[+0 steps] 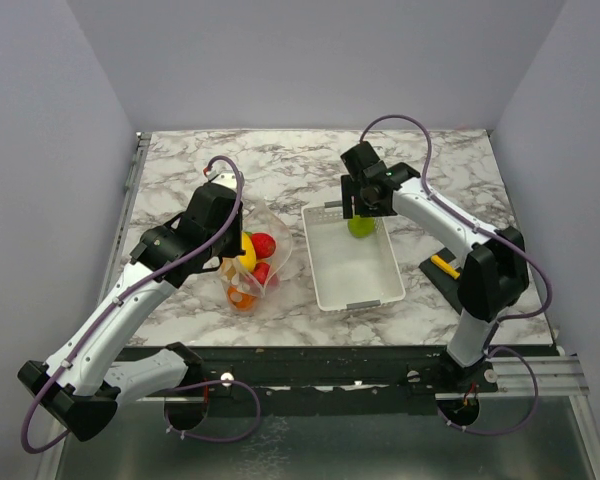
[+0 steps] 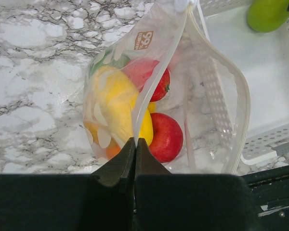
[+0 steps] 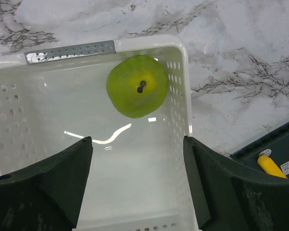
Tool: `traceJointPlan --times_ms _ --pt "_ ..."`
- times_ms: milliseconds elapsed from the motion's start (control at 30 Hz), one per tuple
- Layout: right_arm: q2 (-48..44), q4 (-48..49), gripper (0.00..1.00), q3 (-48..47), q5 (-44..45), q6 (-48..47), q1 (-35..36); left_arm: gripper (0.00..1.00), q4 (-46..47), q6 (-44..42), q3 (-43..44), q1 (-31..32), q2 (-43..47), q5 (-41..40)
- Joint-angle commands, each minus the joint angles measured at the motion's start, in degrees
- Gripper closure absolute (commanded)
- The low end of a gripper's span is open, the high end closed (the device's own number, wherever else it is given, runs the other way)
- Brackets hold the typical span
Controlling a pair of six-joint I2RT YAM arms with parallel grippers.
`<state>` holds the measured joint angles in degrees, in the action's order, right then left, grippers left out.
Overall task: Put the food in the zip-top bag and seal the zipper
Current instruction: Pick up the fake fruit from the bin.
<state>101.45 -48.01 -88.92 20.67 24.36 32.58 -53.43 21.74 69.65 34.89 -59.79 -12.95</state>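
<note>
The see-through zip-top bag (image 1: 252,262) lies left of the white basket (image 1: 325,275) with yellow, red and orange toy fruits (image 1: 252,250) inside. In the left wrist view the bag (image 2: 209,82) stands open, its zipper edge (image 2: 156,82) running up from my left gripper (image 2: 135,140), which is shut on that edge. Red fruits (image 2: 164,137) and a yellow one (image 2: 114,98) show through the plastic. My right gripper (image 3: 137,140) is open above the basket's far end, where a light green fruit (image 3: 137,85) lies in the corner; it also shows from above (image 1: 361,226).
The white slotted basket (image 3: 179,72) sits mid-table. A black block with a yellow-handled tool (image 1: 443,265) lies at the right, also in the right wrist view (image 3: 270,166). Grey walls surround the marble table (image 1: 280,160).
</note>
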Motion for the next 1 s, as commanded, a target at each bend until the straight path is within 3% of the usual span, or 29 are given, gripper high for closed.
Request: traceJointPlan --times_ms 0,967 --pt "3.32 1.47 0.21 -2.93 0.11 -2.00 -1.39 1.00 -0.39 -0.37 0.96 0.09 0.11 -0.10" --pt "12.91 3.90 0.36 -7.72 -2.50 -3.61 -4.10 1.00 -1.17 -0.38 0.75 0.09 0.47 -1.39"
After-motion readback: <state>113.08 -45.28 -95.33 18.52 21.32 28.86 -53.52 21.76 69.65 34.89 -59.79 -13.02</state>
